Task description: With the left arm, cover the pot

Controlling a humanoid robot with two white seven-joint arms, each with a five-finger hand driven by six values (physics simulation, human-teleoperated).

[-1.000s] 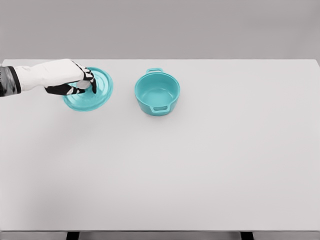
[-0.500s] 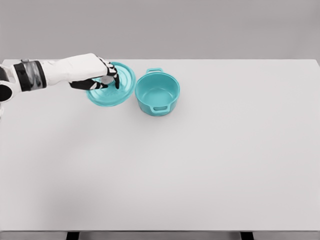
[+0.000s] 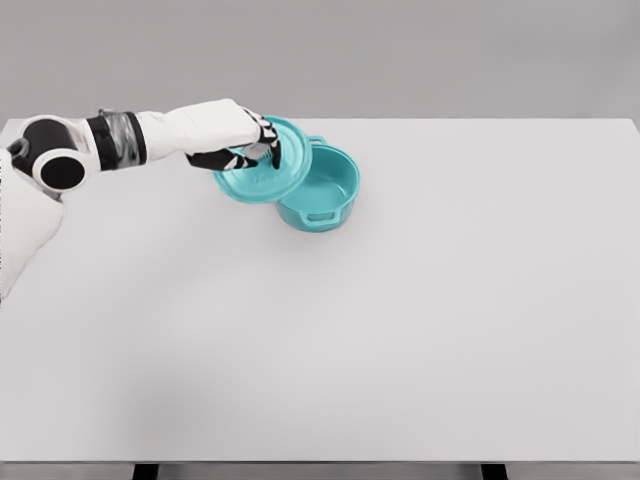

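A teal pot (image 3: pixel 322 195) with two handles stands open on the white table (image 3: pixel 400 320), at the back centre. My left hand (image 3: pixel 248 150) is shut on the knob of the round teal lid (image 3: pixel 270 172). I hold the lid tilted in the air, and it overlaps the pot's left rim, hiding that part. The lid's knob is hidden under my fingers. The left arm reaches in from the left edge. The right arm is out of sight.
The grey wall runs behind the table's far edge. Two dark table legs (image 3: pixel 145 471) show at the bottom edge.
My left hand has carried the lid to the right, from well left of the pot to over its left rim. More of the arm has come into view.
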